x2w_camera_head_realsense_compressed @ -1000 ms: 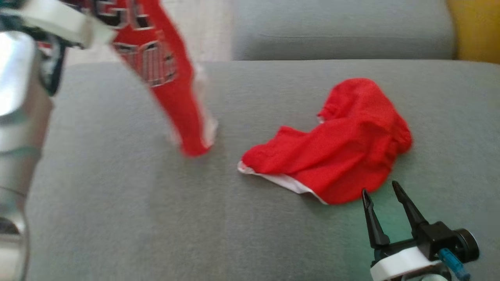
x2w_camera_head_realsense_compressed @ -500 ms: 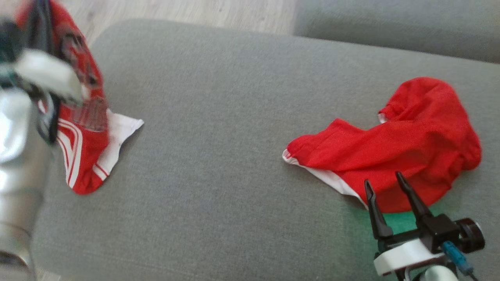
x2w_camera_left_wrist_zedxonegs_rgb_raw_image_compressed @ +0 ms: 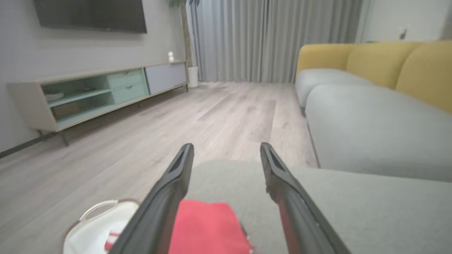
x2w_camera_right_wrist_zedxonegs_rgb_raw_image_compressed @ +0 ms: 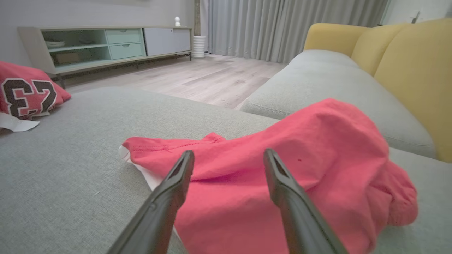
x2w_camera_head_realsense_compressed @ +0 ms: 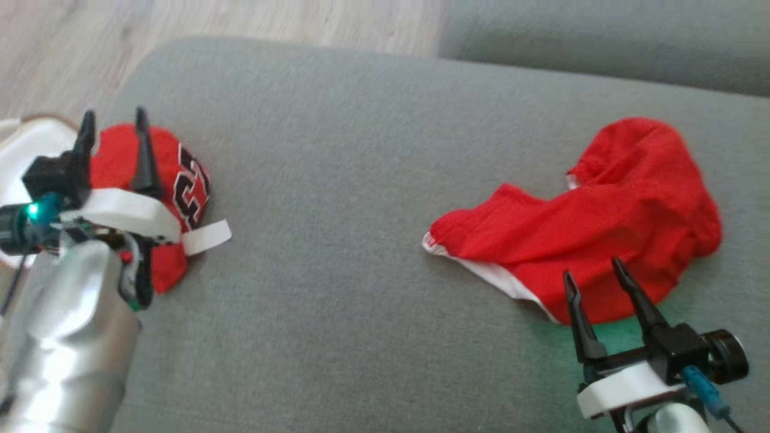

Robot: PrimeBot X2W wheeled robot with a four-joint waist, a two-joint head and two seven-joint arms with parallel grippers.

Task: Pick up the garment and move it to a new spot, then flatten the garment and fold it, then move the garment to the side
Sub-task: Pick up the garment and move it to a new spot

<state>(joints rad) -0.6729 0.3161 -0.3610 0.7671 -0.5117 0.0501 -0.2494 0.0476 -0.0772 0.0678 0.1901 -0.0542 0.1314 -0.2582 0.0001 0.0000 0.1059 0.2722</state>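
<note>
Red jersey point(x2w_camera_head_realsense_compressed: 189, 186) (on the sofa point(x2w_camera_head_realsense_compressed: 337, 210)) beneath the left gripper point(x2w_camera_head_realsense_compressed: 114, 114) — jaws apart

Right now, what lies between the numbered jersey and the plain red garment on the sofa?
Only bare grey sofa cushion lies between the numbered jersey and the plain red garment. The head view shows the whole stretch.

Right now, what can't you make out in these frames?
- Red jersey with black numerals: head view, the left hand and silver forearm cover much of it.
- Same jersey, left wrist view: cut off by the bottom edge.
- White round container: cut by the head view's left edge; contents unclear.
- Plain red crumpled garment: bunched, garment type unclear.
</note>
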